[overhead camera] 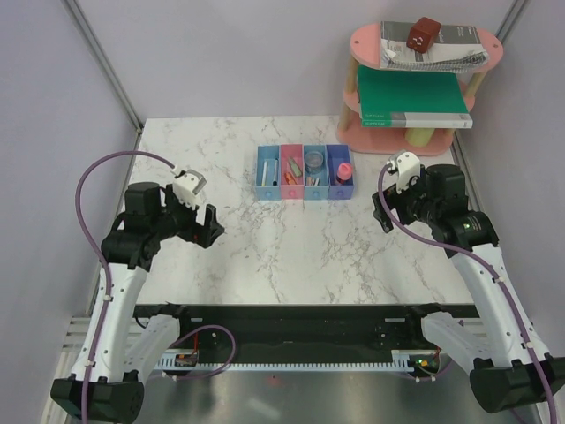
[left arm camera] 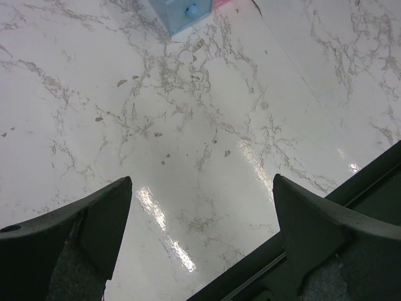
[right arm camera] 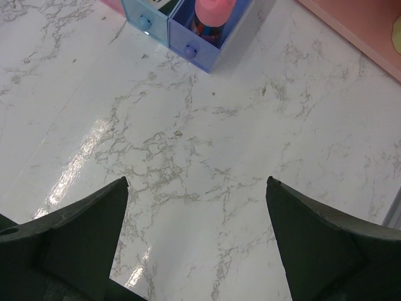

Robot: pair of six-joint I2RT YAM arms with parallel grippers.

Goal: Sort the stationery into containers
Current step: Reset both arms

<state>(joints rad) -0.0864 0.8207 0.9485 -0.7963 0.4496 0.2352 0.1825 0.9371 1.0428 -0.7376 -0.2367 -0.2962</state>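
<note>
Top view: I judge the sort finished, so I scan for strays and avoid knocking the row; the stationery (overhead camera: 289,179) lies in the containers (overhead camera: 305,194); my left pincer (overhead camera: 203,216) and right pincer (overhead camera: 385,208) hover spread and empty, flanking them.
Left wrist: the left pincer (left arm camera: 202,180) gapes over bare worktop (left arm camera: 188,125); a light blue bin (left arm camera: 178,15) lies ahead, well apart.
Right wrist: the right pincer (right arm camera: 196,182) gapes likewise; the pink cylinder (right arm camera: 213,9) stands in the dark blue bin (right arm camera: 210,47) ahead.

white marble table (overhead camera: 265,247), lilac walls (overhead camera: 229,62), pink oval shelf (overhead camera: 424,88) behind.
</note>
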